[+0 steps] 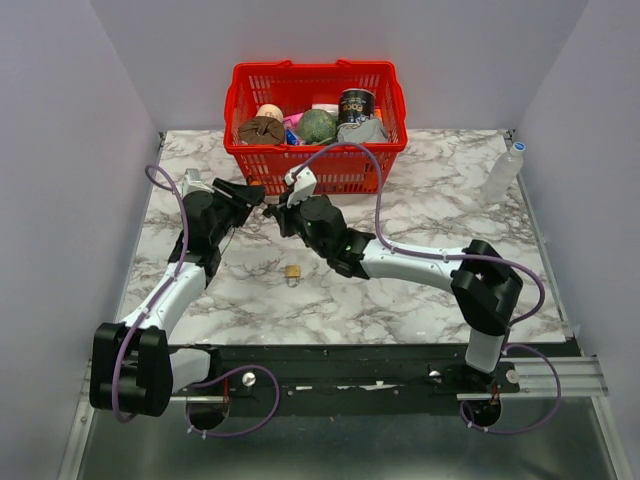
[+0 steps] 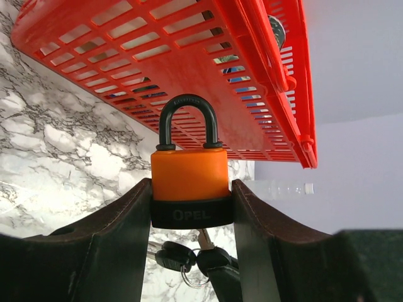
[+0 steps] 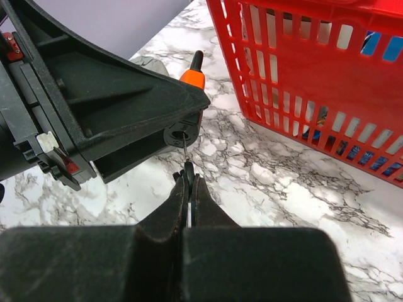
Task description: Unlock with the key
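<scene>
Two hands meet before the red basket (image 1: 315,125) on the marbled surface (image 1: 340,305). My left hand (image 2: 191,182) pinches the orange-and-black padlock (image 2: 189,173), shackle up. My right hand (image 3: 190,179) is pressed together on the key (image 3: 186,151), its thin metal blade reaching the padlock's black underside. Only the left wrist view shows two black key heads (image 2: 176,256) on a ring (image 2: 189,278); only overhead shows a small brass padlock (image 1: 292,271) lying apart.

Top external: high above near edge, looks down on whole table (image 1: 460,205). Left wrist: close-up, low, faces basket (image 2: 189,56) wall. Right wrist: close, low — same basket, same marble top.
</scene>
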Available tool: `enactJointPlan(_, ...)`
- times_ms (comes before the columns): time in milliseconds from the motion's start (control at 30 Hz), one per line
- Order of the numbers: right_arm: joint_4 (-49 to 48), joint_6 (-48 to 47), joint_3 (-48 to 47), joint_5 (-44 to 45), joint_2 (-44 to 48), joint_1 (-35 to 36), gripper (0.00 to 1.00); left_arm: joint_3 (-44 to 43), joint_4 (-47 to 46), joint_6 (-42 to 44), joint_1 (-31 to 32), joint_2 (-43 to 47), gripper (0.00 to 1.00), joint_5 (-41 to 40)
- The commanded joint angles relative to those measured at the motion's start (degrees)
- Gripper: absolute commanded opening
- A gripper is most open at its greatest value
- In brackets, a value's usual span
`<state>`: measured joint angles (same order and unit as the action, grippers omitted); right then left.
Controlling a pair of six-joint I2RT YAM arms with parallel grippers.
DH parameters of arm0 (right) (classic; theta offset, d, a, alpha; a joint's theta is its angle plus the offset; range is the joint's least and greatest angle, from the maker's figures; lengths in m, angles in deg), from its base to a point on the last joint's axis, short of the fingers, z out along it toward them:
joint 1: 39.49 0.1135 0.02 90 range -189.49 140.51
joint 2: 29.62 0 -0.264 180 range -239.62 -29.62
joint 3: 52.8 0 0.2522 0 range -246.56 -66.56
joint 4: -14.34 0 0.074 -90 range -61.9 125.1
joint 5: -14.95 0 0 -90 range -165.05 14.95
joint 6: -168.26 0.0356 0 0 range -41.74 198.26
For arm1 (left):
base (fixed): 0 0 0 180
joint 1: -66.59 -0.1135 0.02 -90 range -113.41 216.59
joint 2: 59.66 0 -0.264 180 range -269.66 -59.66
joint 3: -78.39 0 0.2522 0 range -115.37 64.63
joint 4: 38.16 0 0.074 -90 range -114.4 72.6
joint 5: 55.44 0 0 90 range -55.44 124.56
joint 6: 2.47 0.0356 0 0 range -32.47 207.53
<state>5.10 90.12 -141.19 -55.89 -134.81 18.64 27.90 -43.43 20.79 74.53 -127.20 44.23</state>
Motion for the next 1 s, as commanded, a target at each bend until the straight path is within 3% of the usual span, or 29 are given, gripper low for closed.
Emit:
enactJointPlan(0,-4.4,-0.7,-3.9,3.4,-2.3,-0.6,0.01,1.1,-1.5,-2.0,2.2,0.6,0.00,9.6)
enactJointPlan(533,-3.7,-1.8,-7.8,4.6,-4.8,-0.8,0.01,1.3,-2.3,-2.7,2.7,-0.1,0.00,10.5)
enactJointPlan(967,-3.2,6.2,-7.7,7.9,-4.3,-2.5,0.01,1.9,-4.0,-3.6,2.7,-0.2,0.00,11.2)
